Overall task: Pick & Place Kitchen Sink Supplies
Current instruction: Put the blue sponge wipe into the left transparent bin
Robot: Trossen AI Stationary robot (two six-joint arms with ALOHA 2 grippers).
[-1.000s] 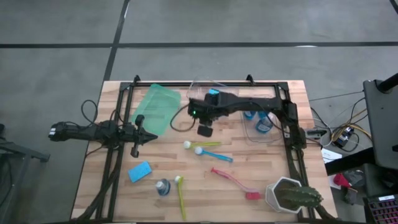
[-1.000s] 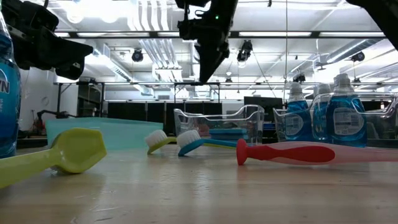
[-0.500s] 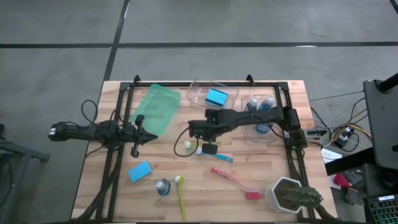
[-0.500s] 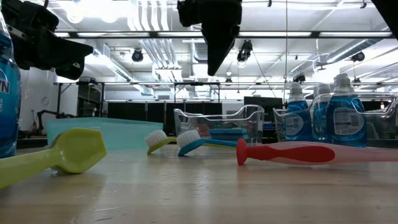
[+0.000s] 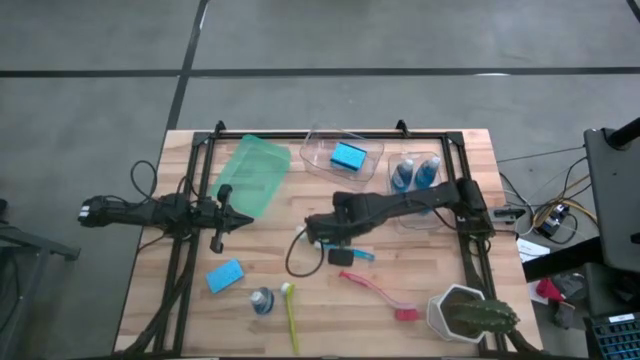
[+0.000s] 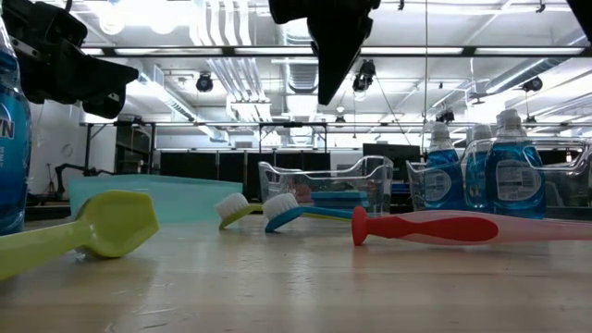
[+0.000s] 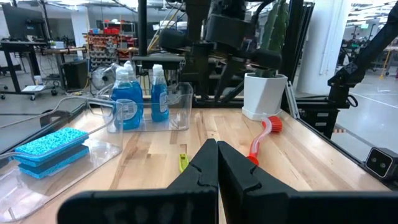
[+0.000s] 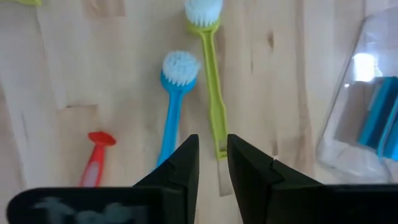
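My right gripper (image 5: 330, 238) hangs open over the middle of the table, pointing steeply down, nothing between its fingers (image 8: 212, 155). Below it lie a blue brush (image 8: 173, 106) and a yellow-green brush (image 8: 211, 93) side by side, flat on the wood; the yellow-green handle's end shows in the gap beyond the fingertips. A red brush (image 5: 380, 293), a second yellow-green brush (image 5: 290, 315), a blue-liquid bottle (image 5: 262, 300) and a light-blue sponge (image 5: 225, 275) lie nearer the front edge. My left gripper (image 5: 245, 220) waits shut at the table's left (image 7: 217, 168).
At the far side, one clear bin (image 5: 320, 150) holds a teal sponge (image 5: 348, 155) and another clear bin (image 5: 432, 205) holds three blue bottles (image 5: 415, 172). A green bin (image 5: 250, 175) lies at the far left. A white-potted cactus (image 5: 470, 313) stands at the near right corner.
My right gripper has swung from the far clear bin with the sponge toward the table's near edge and now hangs over the blue and yellow-green brushes in the middle. The sponge in that bin, half covered by the arm before, shows fully.
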